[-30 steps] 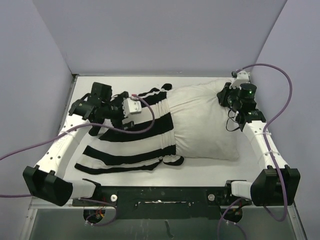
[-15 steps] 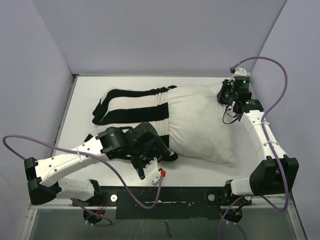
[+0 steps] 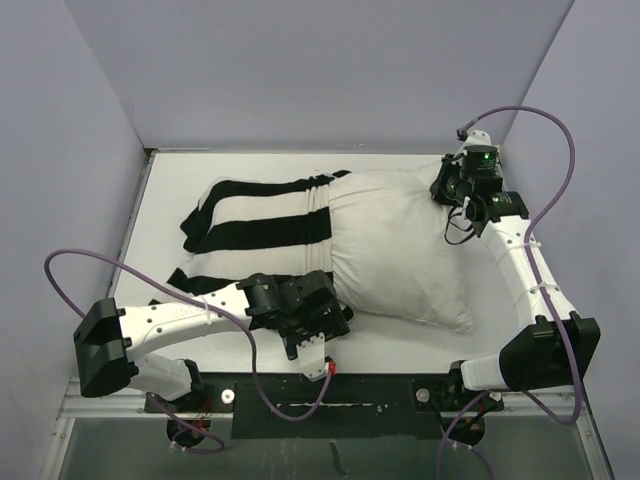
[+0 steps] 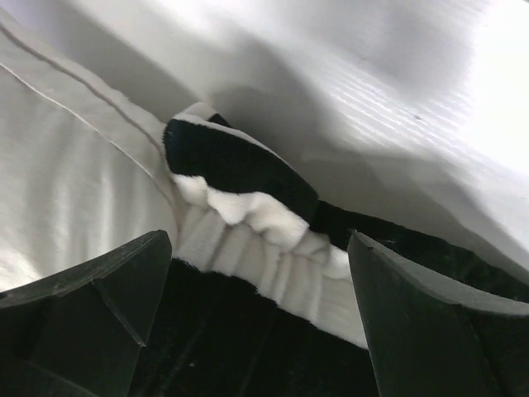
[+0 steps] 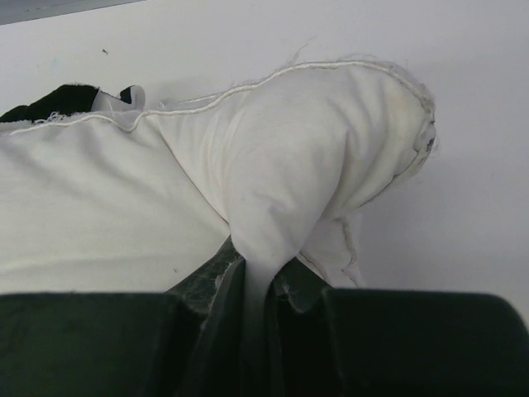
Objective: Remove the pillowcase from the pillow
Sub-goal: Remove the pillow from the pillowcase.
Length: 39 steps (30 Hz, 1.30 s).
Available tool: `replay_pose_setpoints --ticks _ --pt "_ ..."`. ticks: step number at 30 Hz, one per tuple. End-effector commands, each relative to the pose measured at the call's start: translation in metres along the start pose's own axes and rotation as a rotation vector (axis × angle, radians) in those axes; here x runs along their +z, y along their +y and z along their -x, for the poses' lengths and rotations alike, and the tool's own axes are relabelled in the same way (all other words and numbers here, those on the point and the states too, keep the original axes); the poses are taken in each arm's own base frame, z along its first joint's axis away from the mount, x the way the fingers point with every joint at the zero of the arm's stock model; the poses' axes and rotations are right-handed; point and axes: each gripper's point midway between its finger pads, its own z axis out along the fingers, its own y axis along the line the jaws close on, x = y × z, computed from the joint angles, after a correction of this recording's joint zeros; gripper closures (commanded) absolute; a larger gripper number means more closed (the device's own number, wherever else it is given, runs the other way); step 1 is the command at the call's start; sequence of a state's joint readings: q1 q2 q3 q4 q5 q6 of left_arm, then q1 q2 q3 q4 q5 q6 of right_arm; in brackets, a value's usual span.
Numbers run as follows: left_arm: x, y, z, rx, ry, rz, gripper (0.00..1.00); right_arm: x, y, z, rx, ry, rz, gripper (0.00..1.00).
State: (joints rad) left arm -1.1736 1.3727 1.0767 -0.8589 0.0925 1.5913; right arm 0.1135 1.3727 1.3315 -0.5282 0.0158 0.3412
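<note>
Striped black-and-white fabric, the pillowcase point(image 3: 255, 215), is bunched over the left half of the pillow point(image 3: 400, 250), which is laid across the white surface point(image 3: 170, 185) with its right half bared. The pillow's far right corner is pinched in the closed right claw point(image 5: 256, 289). The left claw point(image 4: 256, 256) is held wide open at the pillowcase's gathered near hem, with nothing gripped.

Robot lab cell (bare lilac walls point(image 3: 300, 70))
</note>
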Motion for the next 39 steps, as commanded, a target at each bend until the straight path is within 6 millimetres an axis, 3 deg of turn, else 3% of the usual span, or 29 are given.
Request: replay_pose_setpoints --ticks 1,7,10,16,22,24,27,28,29,31,34,36,39 --pt "0.003 0.032 -0.003 0.106 0.038 0.136 0.11 -0.012 0.025 0.02 0.004 -0.048 0.087 1.0" --pt "0.021 0.02 -0.024 0.033 0.133 0.047 0.24 -0.013 0.025 0.019 0.005 -0.047 0.093 1.0" --pt "0.025 0.014 -0.039 -0.023 0.178 0.002 0.36 -0.014 0.019 0.022 0.014 -0.054 0.089 1.0" --pt "0.025 -0.004 -0.079 -0.133 0.274 -0.039 0.37 -0.016 0.001 0.034 0.045 -0.083 0.092 1.0" --pt "0.004 -0.069 -0.106 -0.361 0.323 -0.213 0.51 -0.016 -0.047 0.051 0.148 -0.133 0.081 1.0" --pt "-0.003 -0.09 -0.107 -0.458 0.308 -0.255 0.55 -0.016 -0.054 0.055 0.145 -0.146 0.074 1.0" --pt "-0.011 -0.105 -0.101 -0.563 0.265 -0.258 0.53 -0.011 -0.05 0.055 0.135 -0.141 0.09 1.0" --pt "-0.013 -0.105 -0.097 -0.584 0.248 -0.246 0.46 -0.009 -0.046 0.054 0.133 -0.138 0.102 1.0" --pt "-0.015 -0.102 -0.092 -0.604 0.223 -0.226 0.3 -0.005 -0.042 0.051 0.125 -0.134 0.114 1.0" --pt "-0.024 -0.084 -0.083 -0.665 0.163 -0.145 0.13 -0.001 -0.029 0.048 0.088 -0.14 0.144 1.0" --pt "-0.048 -0.046 -0.074 -0.836 0.061 -0.032 0.06 0.0 -0.011 0.051 0.001 -0.19 0.191 1.0" --pt "-0.07 -0.021 -0.079 -0.995 -0.018 0.037 0.05 -0.003 0.002 0.057 -0.07 -0.239 0.23 1.0" --pt "-0.103 0.005 -0.118 -1.257 -0.114 0.197 0.04 -0.02 0.025 0.078 -0.186 -0.378 0.323 1.0"
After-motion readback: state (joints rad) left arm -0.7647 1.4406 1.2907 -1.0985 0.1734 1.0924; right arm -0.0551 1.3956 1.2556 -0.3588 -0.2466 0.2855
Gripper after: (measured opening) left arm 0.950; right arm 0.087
